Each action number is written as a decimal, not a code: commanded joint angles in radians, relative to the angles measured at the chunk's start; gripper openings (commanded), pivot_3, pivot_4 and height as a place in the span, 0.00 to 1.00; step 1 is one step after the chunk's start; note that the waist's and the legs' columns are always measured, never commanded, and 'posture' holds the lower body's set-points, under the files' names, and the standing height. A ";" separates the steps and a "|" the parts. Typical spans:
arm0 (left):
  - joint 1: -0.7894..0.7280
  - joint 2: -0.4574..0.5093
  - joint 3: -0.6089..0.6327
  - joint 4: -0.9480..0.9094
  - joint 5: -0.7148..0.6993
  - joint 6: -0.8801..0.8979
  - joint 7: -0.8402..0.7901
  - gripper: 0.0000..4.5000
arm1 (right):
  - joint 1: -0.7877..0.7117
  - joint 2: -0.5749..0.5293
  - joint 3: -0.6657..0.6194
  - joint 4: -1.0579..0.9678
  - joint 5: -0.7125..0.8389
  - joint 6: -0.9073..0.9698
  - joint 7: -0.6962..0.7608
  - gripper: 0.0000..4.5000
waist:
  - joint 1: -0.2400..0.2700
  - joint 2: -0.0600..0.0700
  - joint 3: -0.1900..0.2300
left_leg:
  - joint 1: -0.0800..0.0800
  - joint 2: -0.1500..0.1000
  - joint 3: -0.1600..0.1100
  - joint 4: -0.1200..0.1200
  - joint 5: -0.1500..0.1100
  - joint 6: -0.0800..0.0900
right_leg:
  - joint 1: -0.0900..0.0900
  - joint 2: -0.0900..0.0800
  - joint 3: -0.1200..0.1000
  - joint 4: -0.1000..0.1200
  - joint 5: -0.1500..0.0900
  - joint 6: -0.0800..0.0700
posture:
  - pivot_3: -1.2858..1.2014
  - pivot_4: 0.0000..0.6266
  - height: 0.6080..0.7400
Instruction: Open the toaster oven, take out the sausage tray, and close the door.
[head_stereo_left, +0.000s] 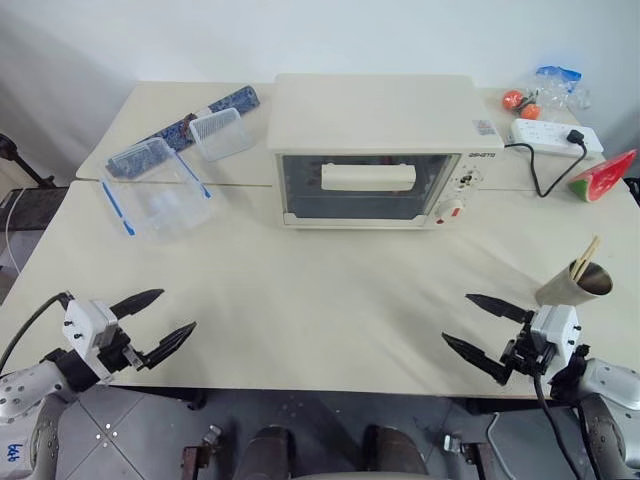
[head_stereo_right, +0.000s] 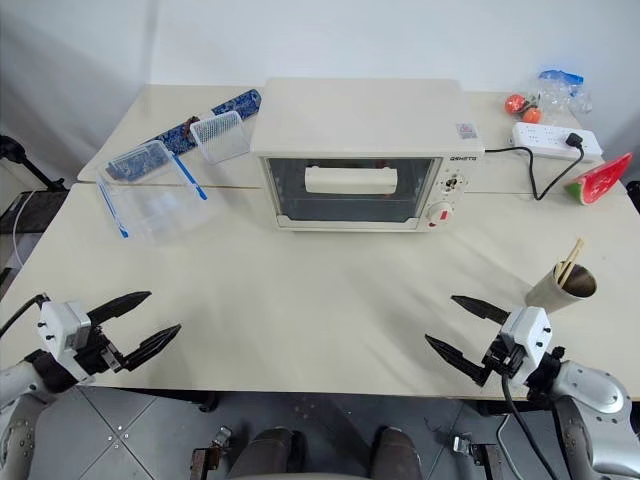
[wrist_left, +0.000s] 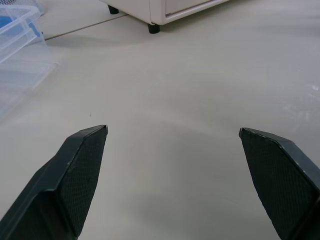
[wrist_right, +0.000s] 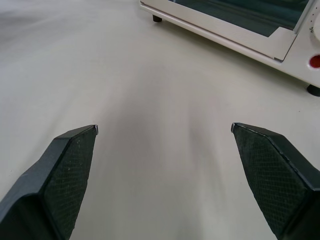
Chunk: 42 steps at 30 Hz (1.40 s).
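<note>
On the pale cream table (head_stereo_left: 330, 300), boxy cream-white toaster oven (head_stereo_left: 375, 150) at the far middle, glass door (head_stereo_left: 360, 187) shut, bar handle (head_stereo_left: 367, 177) lying crosswise, well ahead of left gripper (head_stereo_left: 160, 322) and right gripper (head_stereo_left: 487, 332), both spread wide, empty, about equally distant.

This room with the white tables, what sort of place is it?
Probably a lab or test room set up like a kitchen: a toaster oven on a plain table, a power strip, toy-like food such as a watermelon slice, against bare walls.
</note>
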 joint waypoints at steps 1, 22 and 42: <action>-0.013 0.018 0.015 -0.051 -0.096 0.085 -0.020 0.99 | -0.028 -0.003 -0.016 -0.055 0.053 0.040 -0.015 1.00 | -0.001 0.000 0.000 | 0.000 0.000 0.000 0.000 0.000 0.000 | 0.000 0.000 0.000 0.000 0.000 0.000 | 0.52 0.24 1.00; -0.250 0.007 -0.063 -0.181 -0.370 0.386 -0.007 0.99 | -0.791 0.119 0.201 0.150 0.107 0.430 -0.110 1.00 | -0.026 0.001 0.001 | -0.008 0.001 0.001 0.007 -0.001 -0.001 | -0.013 0.000 0.003 0.014 0.001 -0.001 | 0.52 0.24 1.00; -0.425 -0.010 -0.080 -0.101 -0.367 0.409 0.022 0.79 | -0.510 0.050 0.290 0.052 -0.138 0.026 0.110 1.00 | -0.026 0.000 0.001 | -0.008 0.001 0.004 0.007 -0.001 -0.001 | -0.013 0.000 0.005 0.014 0.001 -0.001 | 0.52 0.24 1.00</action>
